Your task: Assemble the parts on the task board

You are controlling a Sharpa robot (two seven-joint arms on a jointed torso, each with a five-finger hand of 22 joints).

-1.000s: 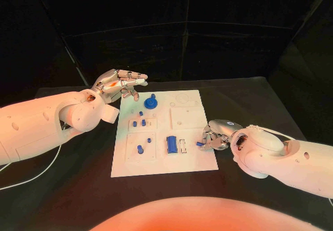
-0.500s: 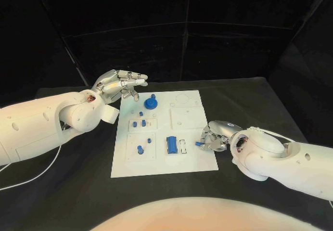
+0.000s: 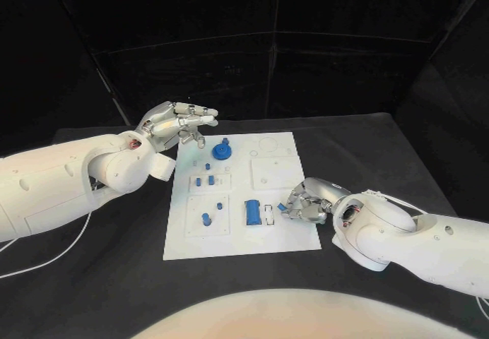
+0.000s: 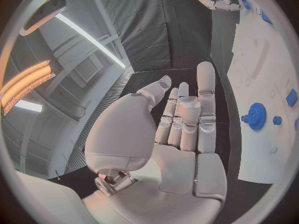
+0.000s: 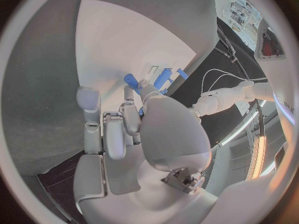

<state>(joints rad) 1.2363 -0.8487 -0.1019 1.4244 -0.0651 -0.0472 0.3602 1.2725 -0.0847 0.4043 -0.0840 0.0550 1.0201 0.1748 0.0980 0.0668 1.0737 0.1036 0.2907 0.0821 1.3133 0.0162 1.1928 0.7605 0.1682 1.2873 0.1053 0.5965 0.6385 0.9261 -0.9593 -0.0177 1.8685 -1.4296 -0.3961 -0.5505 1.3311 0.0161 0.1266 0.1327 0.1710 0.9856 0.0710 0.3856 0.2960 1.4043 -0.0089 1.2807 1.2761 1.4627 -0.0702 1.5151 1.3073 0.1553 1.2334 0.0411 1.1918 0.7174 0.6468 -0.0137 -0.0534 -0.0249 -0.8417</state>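
**benchbot_fan:** While the right hand [image 3: 306, 200] sits over the near right part of the task board [image 3: 280, 240], is it actually holding anything? Its fingers look bunched together, and there's a small blue part [image 3: 283, 207] right at the fingertips.

**gearhead22:** Looks pinched to me, thumb against a finger with the blue bit between them, though it's tiny, so I wouldn't swear to it. Just beyond those fingertips is the blue block [image 3: 251, 212] standing in its recess with a white slot beside it. My guess is it's carrying the piece low so it can line up with that slot.

**benchbot_fan:** And the left hand [image 3: 175, 124]?

**gearhead22:** Fingers spread, nothing in it, hovering off the board's far left corner. The blue gear [image 3: 221, 150] is just beside it. Probably parked there to keep out of the way.
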